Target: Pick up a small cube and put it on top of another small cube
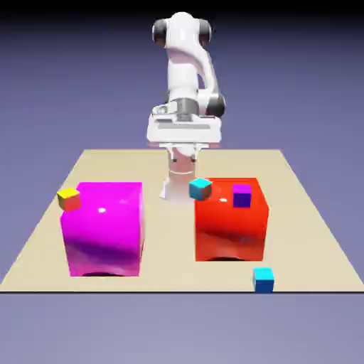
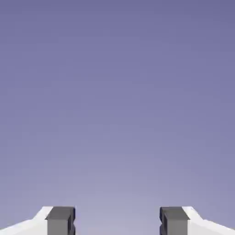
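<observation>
The small cube (image 1: 264, 279), with a cyan top and blue sides, sits on the table near its front edge, in front of the big red cube (image 1: 232, 220) and a little to the exterior view's right. A small purple cube (image 1: 242, 195) rests on the red cube's top. A cyan cube with teal sides (image 1: 200, 188) is at that cube's far left corner. My gripper (image 1: 182, 158) hangs at the table's far edge, well away from all the cubes. In the hand view the gripper (image 2: 117, 221) is open, with only the plain backdrop between its fingertips.
A big magenta cube (image 1: 104, 227) stands on the exterior view's left of the table (image 1: 306, 213). A small yellow and orange cube (image 1: 69, 199) sits at its upper left corner. A gap separates the magenta cube from the red one.
</observation>
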`<act>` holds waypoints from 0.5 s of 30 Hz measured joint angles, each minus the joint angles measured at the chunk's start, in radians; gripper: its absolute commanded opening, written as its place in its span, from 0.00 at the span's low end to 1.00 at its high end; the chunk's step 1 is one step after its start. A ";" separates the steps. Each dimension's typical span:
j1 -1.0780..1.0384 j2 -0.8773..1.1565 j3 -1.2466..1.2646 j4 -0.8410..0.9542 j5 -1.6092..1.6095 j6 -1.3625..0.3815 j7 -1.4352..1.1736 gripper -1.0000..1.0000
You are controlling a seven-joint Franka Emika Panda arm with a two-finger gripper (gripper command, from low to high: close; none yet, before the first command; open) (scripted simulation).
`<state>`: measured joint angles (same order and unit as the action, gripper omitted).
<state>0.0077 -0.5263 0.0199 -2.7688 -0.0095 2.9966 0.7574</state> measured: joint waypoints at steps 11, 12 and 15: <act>-0.039 0.399 0.181 0.376 -0.086 -0.368 0.150 0.50; -0.040 0.435 0.198 0.410 -0.094 -0.402 0.163 0.50; -0.048 0.544 0.247 0.513 -0.118 -0.502 0.204 0.50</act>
<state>-0.0400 0.0173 0.2673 -2.2559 -0.1274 2.4947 0.9618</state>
